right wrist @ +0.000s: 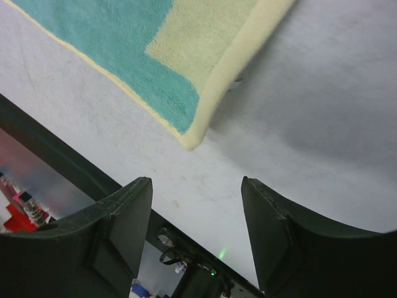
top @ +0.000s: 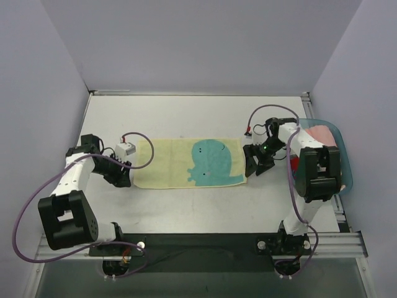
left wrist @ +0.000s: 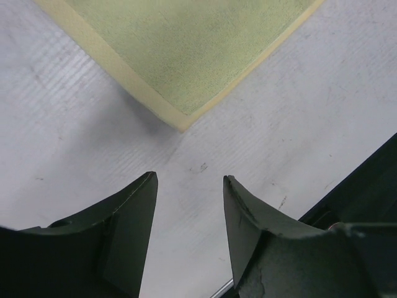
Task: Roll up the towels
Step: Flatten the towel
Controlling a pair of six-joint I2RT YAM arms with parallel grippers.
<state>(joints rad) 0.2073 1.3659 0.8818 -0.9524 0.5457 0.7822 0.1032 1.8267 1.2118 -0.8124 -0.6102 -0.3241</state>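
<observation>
A yellow towel (top: 189,162) with a teal animal figure is seen spread flat at mid-worktop (top: 186,118). Its near corners lie just ahead of the left gripper (left wrist: 189,180) and the right gripper (right wrist: 197,183), untouched, both sets of jaws parted and empty. Bare worktop surrounds the towel; a blue bin (top: 344,161) stands at the right edge.

Lighting's soft and even, coming from overhead, so the white table (top: 186,112) comes out bright and flat. Shadows are faint: a smudgy grey one just left of the towel (left wrist: 186,43) corner in my left wrist view, and a wider blurry one right of the towel's edge in the right wrist view. Towel weave is sharp; my right gripper (right wrist: 195,181) below it looks dark and a bit soft.
</observation>
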